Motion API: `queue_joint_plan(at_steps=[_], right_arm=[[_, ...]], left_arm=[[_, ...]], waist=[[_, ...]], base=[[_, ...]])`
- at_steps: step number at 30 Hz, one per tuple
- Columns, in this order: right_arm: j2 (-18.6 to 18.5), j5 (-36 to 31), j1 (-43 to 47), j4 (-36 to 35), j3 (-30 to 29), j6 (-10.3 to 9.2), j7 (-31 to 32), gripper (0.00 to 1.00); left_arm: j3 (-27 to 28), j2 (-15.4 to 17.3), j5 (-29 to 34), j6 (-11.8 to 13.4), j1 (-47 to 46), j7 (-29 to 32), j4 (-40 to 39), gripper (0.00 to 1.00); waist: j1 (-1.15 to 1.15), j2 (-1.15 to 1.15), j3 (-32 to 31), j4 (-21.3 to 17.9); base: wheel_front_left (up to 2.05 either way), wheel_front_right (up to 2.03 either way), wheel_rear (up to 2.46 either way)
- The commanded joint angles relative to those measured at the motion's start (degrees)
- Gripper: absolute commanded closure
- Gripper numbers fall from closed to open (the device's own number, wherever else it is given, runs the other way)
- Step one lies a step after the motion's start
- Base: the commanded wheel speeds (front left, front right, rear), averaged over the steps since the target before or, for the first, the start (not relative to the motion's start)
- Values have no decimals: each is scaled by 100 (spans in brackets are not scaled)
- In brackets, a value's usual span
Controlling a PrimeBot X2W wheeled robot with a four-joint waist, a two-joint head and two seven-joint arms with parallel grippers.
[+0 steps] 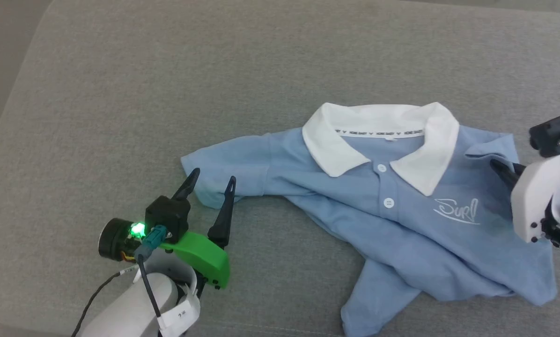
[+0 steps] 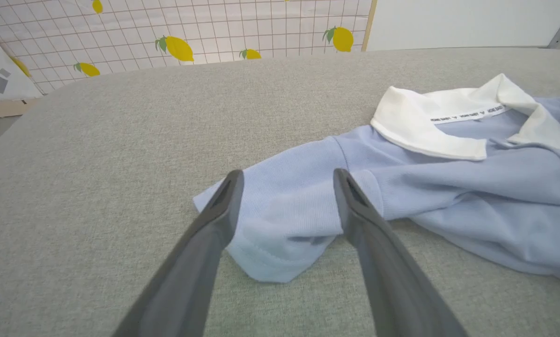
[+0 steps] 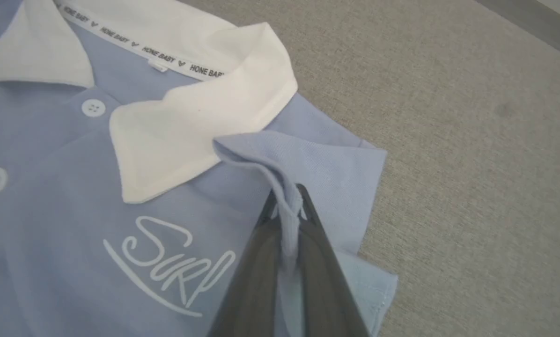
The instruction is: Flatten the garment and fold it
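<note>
Furthest to the left, the left gripper (image 1: 211, 180) hovers over the grey fabric-covered desk (image 1: 121, 93), with a green housing and a lit green lamp behind its fingers. Its jaws stand wide open, one finger on each side of the end of the garment's sleeve (image 1: 242, 164), which lies flat below them without being pinched. In the left wrist view, the hem of that sleeve (image 2: 280, 252) sits between the two dark fingers (image 2: 214, 224), and a gridded wall sheet printed with lemons (image 2: 177, 47) hangs beyond the desk.

The garment (image 1: 401, 234) lies face up, right of the middle of the desk, rumpled, its lower part bunched and twisted toward the near edge. Its white collar (image 1: 378, 126) is spread open, and the tape inside it reads "HONE BABY" (image 3: 205, 70) over and over. Two white buttons (image 1: 381, 167) run down the placket, and a white cursive "Surf" (image 1: 455, 210) marks the chest.

At the right, the right gripper (image 3: 287, 196) has its jaws closed tight on a raised fold of blue cloth beside the collar, at the garment's other shoulder.
</note>
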Motion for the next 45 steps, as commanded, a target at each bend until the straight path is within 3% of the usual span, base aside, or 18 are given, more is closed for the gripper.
queue_joint_plan(at_steps=[1,7,16,17,18,23,32,36,41,45], right_arm=[[100,103,119,-18,-203,-9,59,100],[557,337,321,241,-1407,-9,196,100],[1006,-696,469,1124,-2902,-9,-26,100],[1070,-838,465,1246,-3032,-9,-68,45],[1124,-963,442,1338,-3159,-9,-128,0],[1377,-1459,260,1503,-3425,-9,-636,0],[1214,-1437,533,485,-2507,-9,-2000,0],[1271,-1418,920,-6,-2383,-9,-2393,0],[1576,-1616,1467,-519,-2474,-9,-2615,0],[1972,-1777,1825,-926,-2654,-9,-2559,0]], left_arm=[[8,26,-69,47,73,14,-14,0],[-13,52,-79,79,75,77,-87,0],[34,70,-124,107,24,86,-193,0],[48,75,-129,118,17,83,-199,0],[60,79,-135,126,12,82,-203,0],[159,95,-225,164,19,60,-207,0],[441,183,-519,259,194,19,-211,0],[521,272,-615,263,140,151,-269,0],[482,487,-745,158,-142,775,-268,0],[328,769,-829,65,-483,1685,-114,0]], waist=[[0,0,-73,-121],[0,0,-72,-233],[0,0,46,-236],[0,0,57,-234],[0,0,63,-233],[0,0,-23,-240],[0,0,-368,-390],[0,0,-390,-483],[0,0,-313,-618],[0,0,-211,-755]], base=[[0,0,0],[0,0,0],[0,0,0],[0,0,0],[0,0,0],[0,0,0],[0,0,0],[0,0,0],[0,0,0],[0,0,0]])
